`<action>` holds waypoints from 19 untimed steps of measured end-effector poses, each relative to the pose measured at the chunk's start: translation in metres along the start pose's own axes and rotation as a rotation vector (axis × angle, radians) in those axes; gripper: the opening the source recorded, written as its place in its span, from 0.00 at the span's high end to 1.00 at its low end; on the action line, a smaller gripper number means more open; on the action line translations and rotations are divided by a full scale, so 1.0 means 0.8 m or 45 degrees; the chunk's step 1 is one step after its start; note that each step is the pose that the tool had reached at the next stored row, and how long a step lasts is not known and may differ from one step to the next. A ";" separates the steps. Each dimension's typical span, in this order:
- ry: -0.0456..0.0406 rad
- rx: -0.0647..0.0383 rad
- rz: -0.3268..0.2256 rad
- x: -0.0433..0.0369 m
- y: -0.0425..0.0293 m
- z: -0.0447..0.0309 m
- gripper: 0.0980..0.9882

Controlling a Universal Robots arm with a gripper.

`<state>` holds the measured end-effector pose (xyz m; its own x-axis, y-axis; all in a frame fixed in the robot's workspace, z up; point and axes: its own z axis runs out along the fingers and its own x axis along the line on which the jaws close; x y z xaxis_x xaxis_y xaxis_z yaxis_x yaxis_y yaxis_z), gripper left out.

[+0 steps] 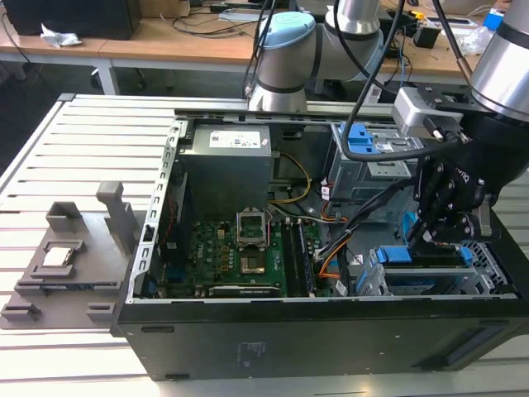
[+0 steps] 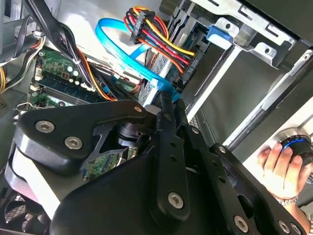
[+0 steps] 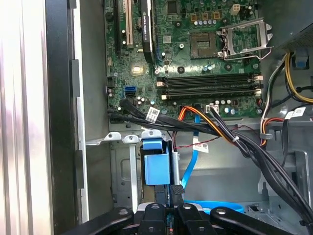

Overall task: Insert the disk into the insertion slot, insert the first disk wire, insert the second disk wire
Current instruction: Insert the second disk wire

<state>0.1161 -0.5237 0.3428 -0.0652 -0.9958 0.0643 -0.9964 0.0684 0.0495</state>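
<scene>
We see the gripper (image 2: 164, 98) closed on the plug of the second disk wire (image 2: 115, 41), whose flat blue length loops away over the bare case floor. The disk (image 1: 421, 269) stands on edge in the insertion slot (image 1: 488, 265), blue handle facing the case's middle.

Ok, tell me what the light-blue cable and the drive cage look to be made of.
The second disk wire: a flat ribbon in glossy light-blue plastic, judging by its sheen and smooth bend. The insertion slot: dull silver sheet metal, probably steel, with folded edges and punched holes. The gripper is nearest that cable.
</scene>
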 end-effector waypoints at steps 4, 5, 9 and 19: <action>-0.003 0.000 -0.001 0.000 -0.0024 0.0004 0.93; -0.003 0.000 -0.001 0.000 -0.0039 0.0003 0.93; -0.002 0.000 -0.001 0.000 -0.0057 0.0006 0.93; -0.001 0.000 -0.001 -0.001 -0.0062 0.0051 0.92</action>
<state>0.1208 -0.5238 0.3385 -0.0645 -0.9959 0.0635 -0.9965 0.0677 0.0495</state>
